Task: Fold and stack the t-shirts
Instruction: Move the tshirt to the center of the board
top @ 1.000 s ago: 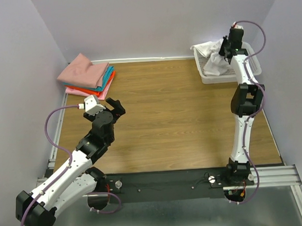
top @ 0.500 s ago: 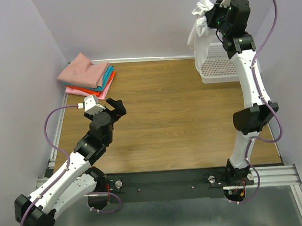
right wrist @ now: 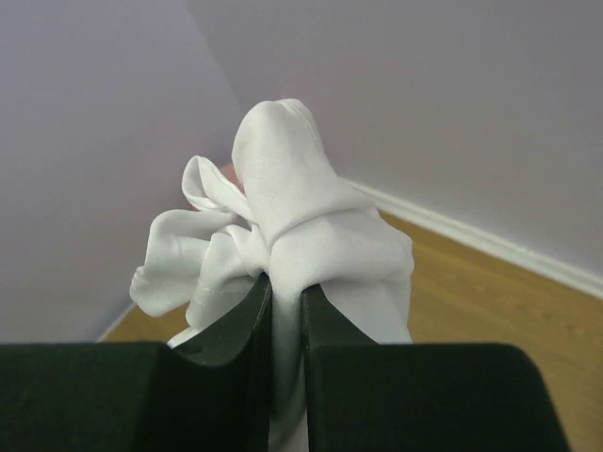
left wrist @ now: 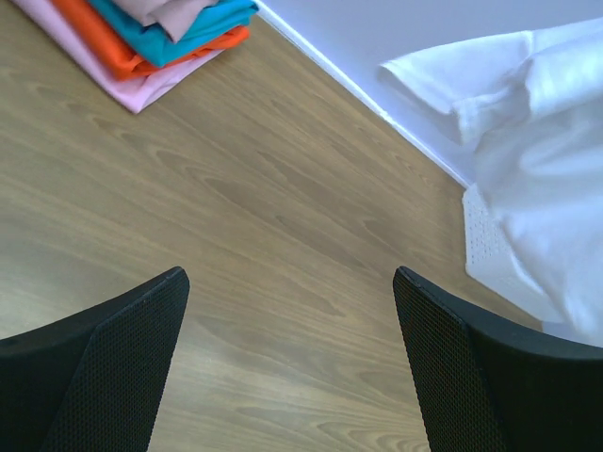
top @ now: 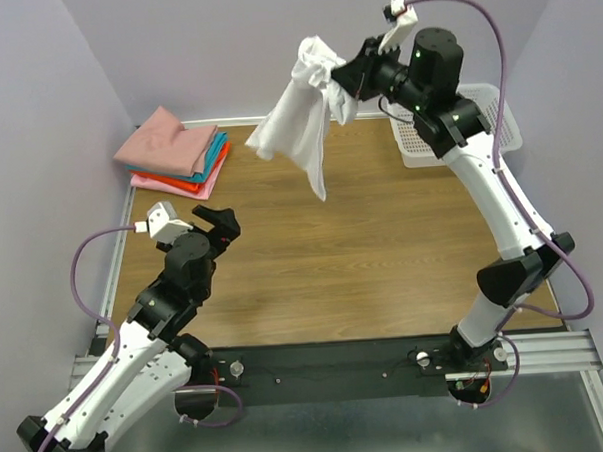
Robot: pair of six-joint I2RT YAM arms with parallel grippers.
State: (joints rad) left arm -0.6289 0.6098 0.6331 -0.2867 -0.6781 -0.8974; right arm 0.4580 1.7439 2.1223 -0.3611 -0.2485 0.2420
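My right gripper (top: pixel 341 72) is shut on a bunched fold of the white t-shirt (top: pixel 299 121) and holds it high in the air over the back middle of the table; the cloth hangs down crumpled. In the right wrist view the white t-shirt (right wrist: pixel 301 226) is pinched between the fingers (right wrist: pixel 236 325). It also shows at the right of the left wrist view (left wrist: pixel 537 160). A stack of folded t-shirts (top: pixel 178 151), dusty pink on top, then teal, orange-red and light pink, lies at the back left, also in the left wrist view (left wrist: pixel 151 38). My left gripper (top: pixel 221 225) is open and empty above the table's left side.
A white perforated basket (top: pixel 448 140) stands at the back right corner, partly behind my right arm. Lilac walls close the table at the back and both sides. The wooden tabletop (top: pixel 363 253) lies between the arms.
My right gripper has lifted the white t-shirt out of the basket and swung it up and left over the table. My left arm has drawn back slightly toward the left.
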